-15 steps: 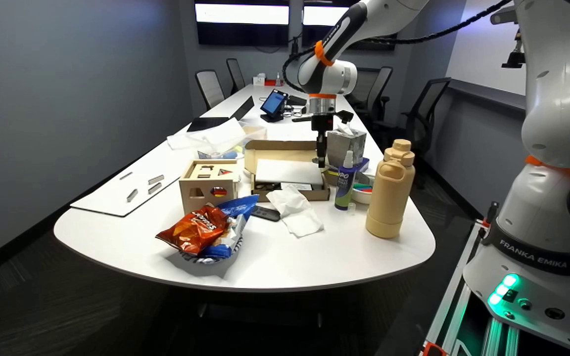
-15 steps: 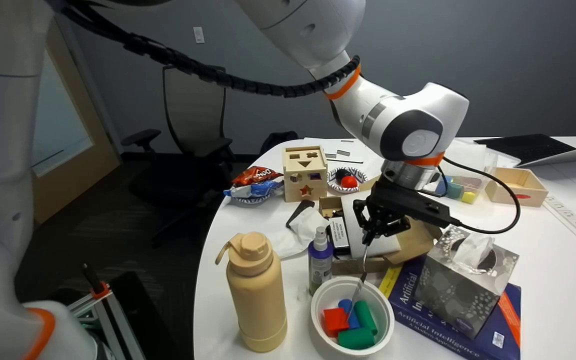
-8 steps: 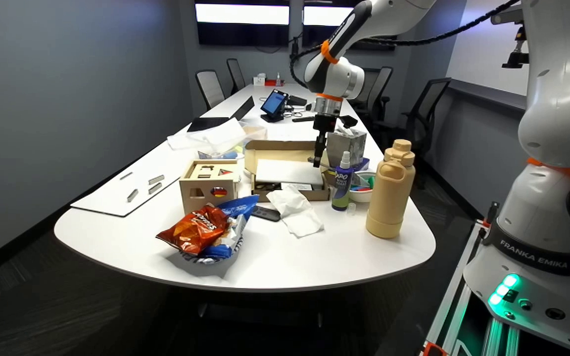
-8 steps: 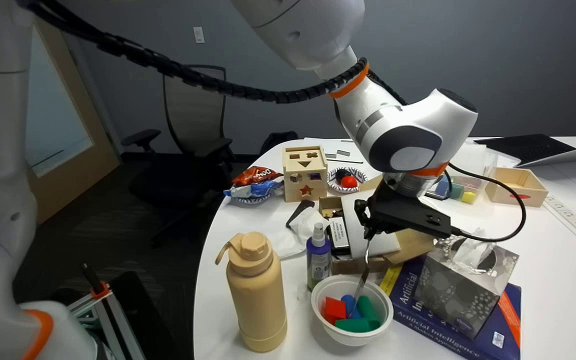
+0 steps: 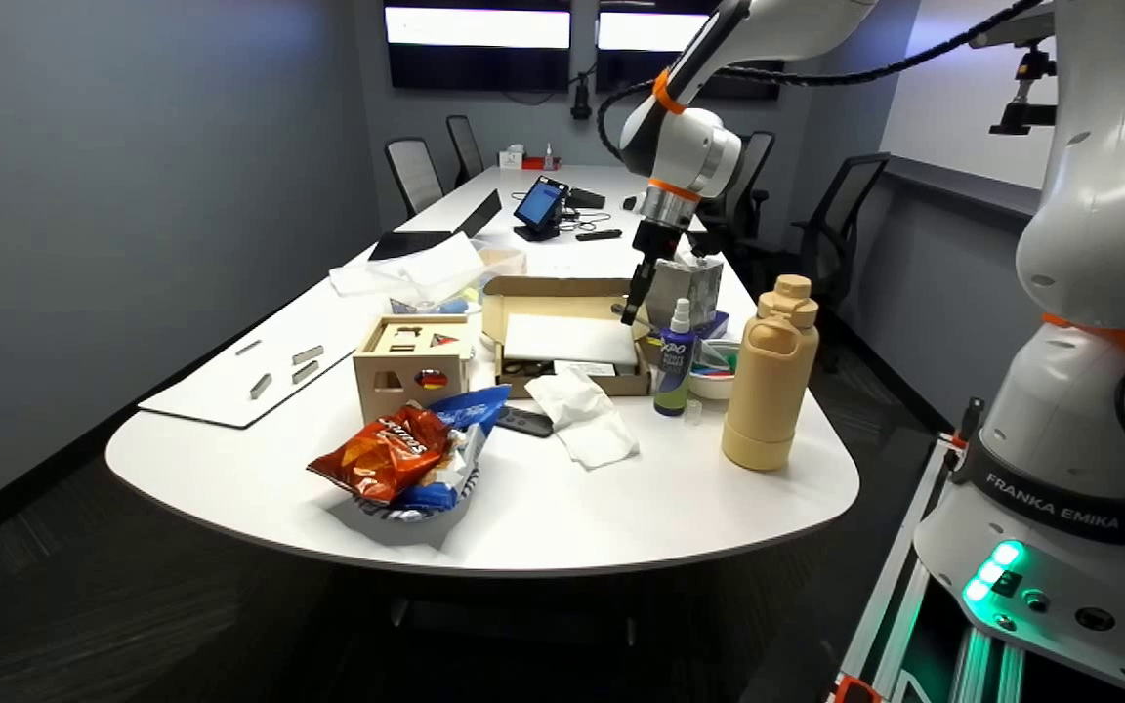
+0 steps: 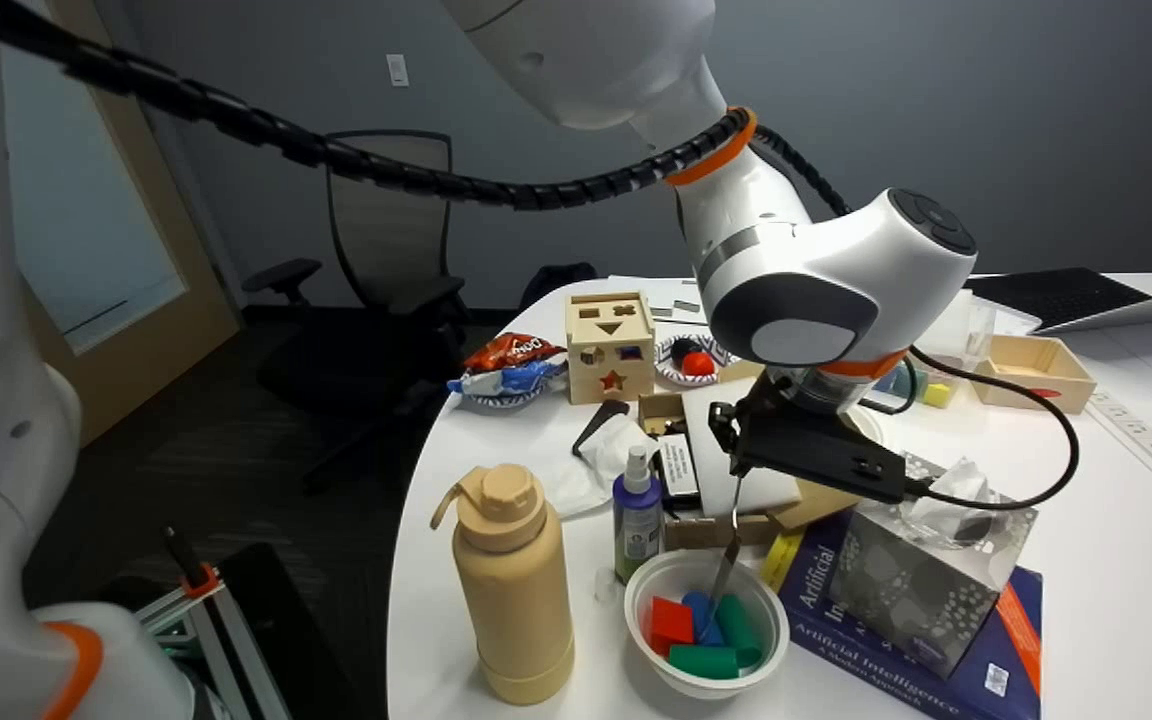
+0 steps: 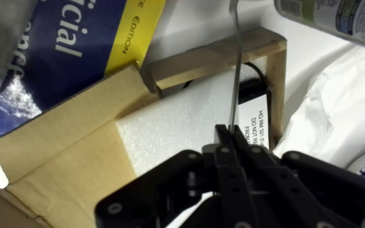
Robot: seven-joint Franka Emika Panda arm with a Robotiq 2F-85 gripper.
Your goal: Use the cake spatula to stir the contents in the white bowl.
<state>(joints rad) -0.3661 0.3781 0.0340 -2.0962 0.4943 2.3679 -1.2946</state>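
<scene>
Gripper point(image 7: 231, 128), black, one: poised above the cardboard box point(image 5: 548, 295), pinched tight on the cake spatula point(image 6: 724, 572). Cake spatula: slim metal shank, seen leaving the grip in the wrist view; in an exterior view we trace it downward, slightly tilted, its blade inside the white bowl point(image 6: 676, 574). Whether the tip touches the bowl's floor we cannot tell. White bowl: round, upright on the white table point(image 5: 523, 513), between the spray bottle point(image 6: 638, 525) and the blue book point(image 6: 821, 575). Contents, as we count them: one red block point(image 6: 671, 622), one blue block point(image 6: 694, 606) partly behind the blade, and two green blocks point(image 6: 704, 661), all lying close together. Spray bottle: purple and green, upright, just beside the white bowl. Tan bottle point(image 6: 514, 600): tall, upright, near both the white bowl and the spray bottle. Blue book: lying flat, just beside the white bowl, bearing a grey patterned tissue box point(image 6: 921, 580). Cardboard box: lid raised, with a white slab point(image 7: 173, 126) and a black item point(image 7: 252, 114) with a white label inside. Napkin point(image 5: 584, 422): white, crumpled, lying by the cardboard box. Across the cardboard box from the white bowl we list a wooden shape box point(image 6: 612, 360), upright, its top cut with shaped holes, and near it a red chip bag point(image 5: 392, 454) and a blue chip bag point(image 5: 465, 454), both in a patterned dish point(image 5: 471, 484).
</scene>
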